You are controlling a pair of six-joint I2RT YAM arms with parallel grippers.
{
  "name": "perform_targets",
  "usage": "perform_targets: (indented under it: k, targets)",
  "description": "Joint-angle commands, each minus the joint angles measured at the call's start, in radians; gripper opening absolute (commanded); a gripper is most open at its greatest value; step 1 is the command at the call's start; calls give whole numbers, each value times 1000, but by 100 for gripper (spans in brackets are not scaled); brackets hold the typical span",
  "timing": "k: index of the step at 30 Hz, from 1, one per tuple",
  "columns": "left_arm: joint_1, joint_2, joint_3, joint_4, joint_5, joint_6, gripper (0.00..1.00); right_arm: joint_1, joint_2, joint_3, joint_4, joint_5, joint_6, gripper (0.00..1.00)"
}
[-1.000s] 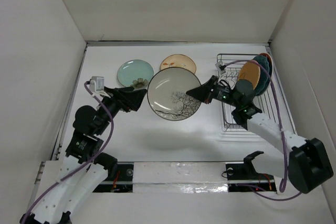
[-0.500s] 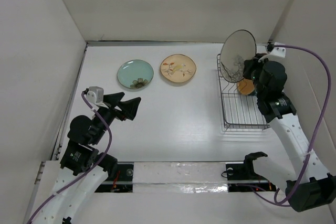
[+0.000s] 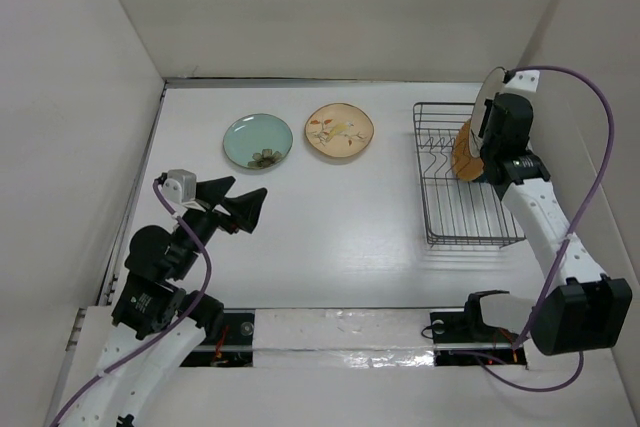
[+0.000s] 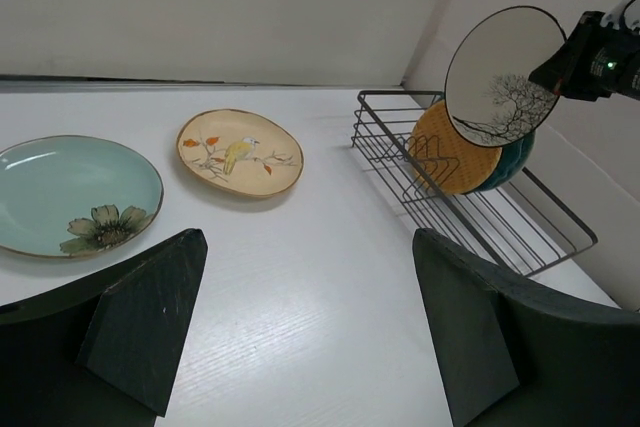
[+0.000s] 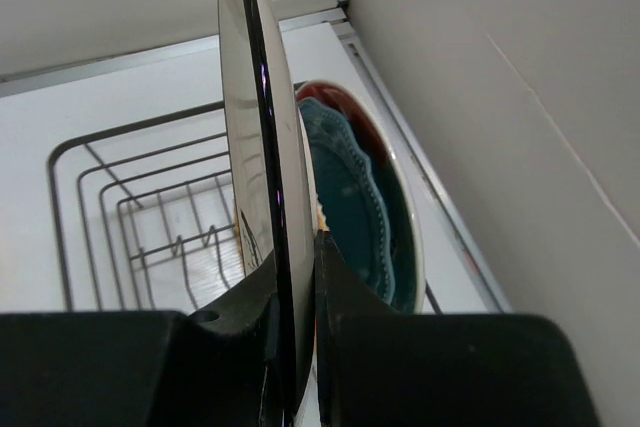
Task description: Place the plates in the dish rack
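Observation:
My right gripper (image 3: 492,123) is shut on the rim of the white plate with the black tree (image 3: 489,95), holding it on edge above the far end of the dish rack (image 3: 450,209). In the right wrist view the plate (image 5: 262,147) stands between my fingers (image 5: 345,287), just left of the dark teal plate (image 5: 352,209) and the red-and-teal plate (image 5: 345,107). The orange woven-look plate (image 3: 464,152) stands in the rack too. The pale green plate (image 3: 258,140) and the beige floral plate (image 3: 339,131) lie flat on the table. My left gripper (image 3: 240,205) is open and empty.
The rack (image 4: 480,217) sits close to the right wall (image 3: 575,97); its near slots hold nothing. White walls enclose the table on the left, back and right. A purple cable (image 3: 600,147) loops from my right wrist.
My right arm carried the tree plate from the middle of the table to the rack's far end and turned it on edge. My left gripper drew back slightly, still open.

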Motion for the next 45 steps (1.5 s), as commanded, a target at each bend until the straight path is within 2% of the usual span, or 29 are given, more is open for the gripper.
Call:
perform_targets:
  k: [1, 8, 21, 26, 27, 32, 33, 34, 35, 36, 39, 40, 42, 45]
  targets:
    - [-15, -21, -2, 28, -7, 16, 82, -36, 14, 33, 266, 18, -74, 0]
    - [-15, -34, -3, 27, -10, 14, 82, -81, 65, -40, 323, -89, -79, 0]
    - [-15, -23, -6, 30, -10, 13, 82, -81, 77, -192, 374, -211, 44, 0]
    - [-15, 12, -6, 27, -19, 7, 76, -81, 100, -250, 398, -278, 109, 0]
    - [-15, 26, -6, 27, -28, 7, 75, -81, 100, -257, 405, -281, 117, 3]
    - [-15, 80, 0, 24, -37, -4, 59, -81, 89, -269, 386, -301, 174, 30]
    - [-15, 101, 0, 22, -39, -9, 56, -68, 83, -269, 363, -292, 188, 43]
    - [-15, 115, 3, 20, -39, -12, 49, -59, 74, -264, 350, -277, 206, 49]
    - [-15, 126, 4, 19, -40, -13, 47, -59, 63, -258, 334, -256, 229, 53]
    - [-15, 152, 6, 19, -39, -16, 44, -47, 36, -257, 323, -248, 240, 62]
    - [8, 201, 15, 24, -16, -29, 26, -34, -15, -246, 274, -234, 283, 75]
    - [27, 215, 17, 30, -7, -41, 13, -24, -53, -244, 255, -240, 291, 76]
    - [28, 256, 26, 36, 4, -55, 0, -13, -98, -251, 236, -245, 312, 82]
    - [28, 316, 47, 40, 7, -79, 0, -2, -191, -264, 219, -290, 340, 87]
